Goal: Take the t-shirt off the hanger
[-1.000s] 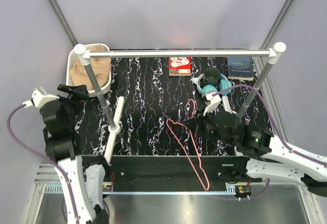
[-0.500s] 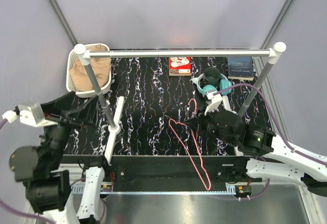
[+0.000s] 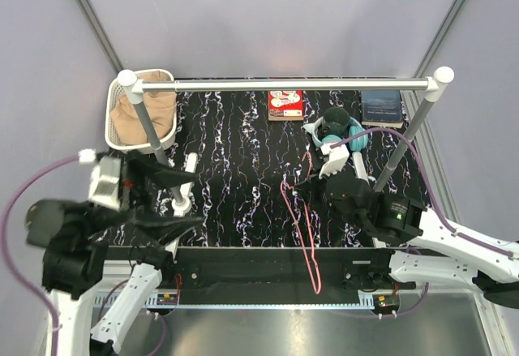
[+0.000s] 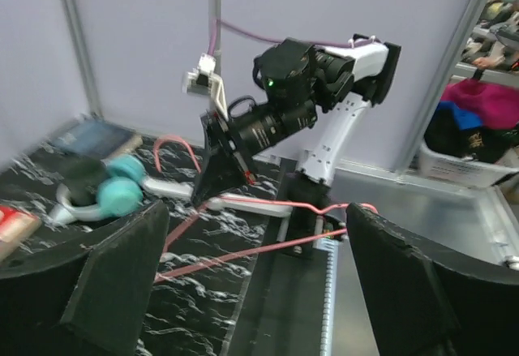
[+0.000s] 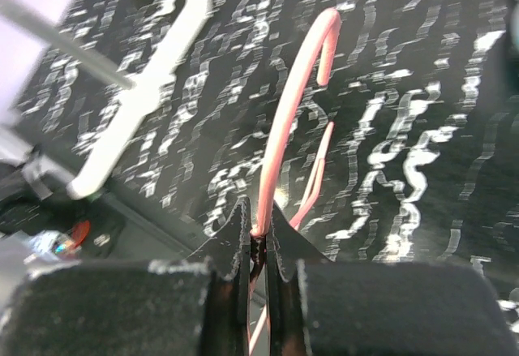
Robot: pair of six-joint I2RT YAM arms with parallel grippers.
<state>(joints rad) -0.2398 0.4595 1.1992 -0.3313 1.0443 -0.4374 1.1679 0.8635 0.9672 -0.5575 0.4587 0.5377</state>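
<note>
Pink hanger (image 5: 281, 129): bare wire with no cloth on it, pinched just below the hook by my right claw (image 5: 258, 225), which is closed tight on the wire.
Long axis: the hook points to the far side of the worktop (image 3: 235, 145); the wide end runs back toward me, past the near edge and between my two bases.
Shirt (image 3: 134, 117): tan, bunched in the white basket (image 3: 158, 72) at the far-left corner, under one end of the rail (image 3: 284, 85); well apart from the hanger.
Left claw (image 4: 255, 210): spread wide with nothing between the fingers; at the left side, pointing across at my right arm.
Nearer arm: left for the shirt, right for the hanger.
Stage, as I judge it: the shirt is off, so the removal looks complete.
Next move, as I judge it: only the hanger is left to set down. It hangs lengthwise from my right claw, so the overhanging end could snag the near edge.
</note>
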